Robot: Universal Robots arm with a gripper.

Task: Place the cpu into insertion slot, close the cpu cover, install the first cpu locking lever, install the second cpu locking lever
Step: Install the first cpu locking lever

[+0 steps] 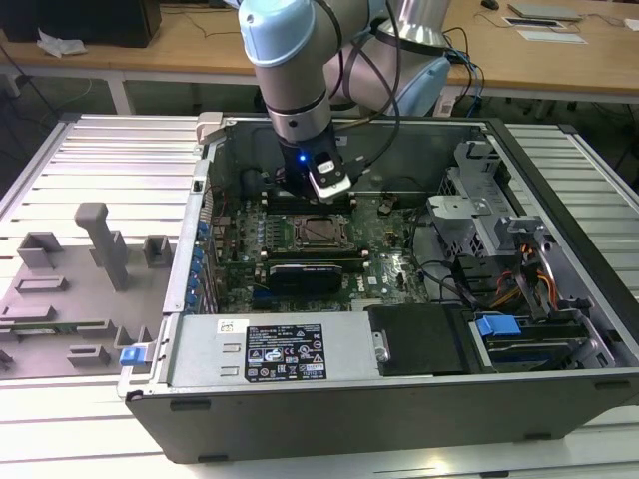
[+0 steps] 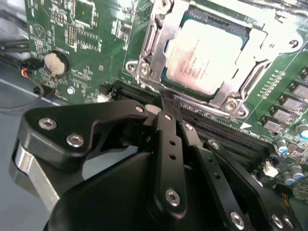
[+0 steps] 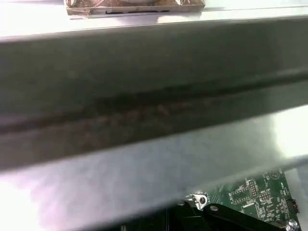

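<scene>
The cpu (image 2: 204, 53) lies flat in the insertion slot (image 1: 319, 232) on the green board, its pale metal top facing up. The silver cpu cover (image 2: 161, 21) lies down around the chip's edges. My gripper (image 2: 166, 98) is shut with nothing between its black fingers, and its tip sits at the socket's edge, beside the long black memory slots. In the exterior view the gripper (image 1: 324, 195) hangs inside the open computer case, just behind the socket. I cannot tell how the locking levers stand.
Memory slots (image 2: 226, 127) run under the fingers, and a coin battery (image 2: 54, 64) sits on the board. The case wall (image 3: 144, 96) is close to the wrist. A power supply (image 1: 270, 349) and drive cage (image 1: 479, 210) crowd the case. A grey fixture tray (image 1: 80, 269) lies outside it.
</scene>
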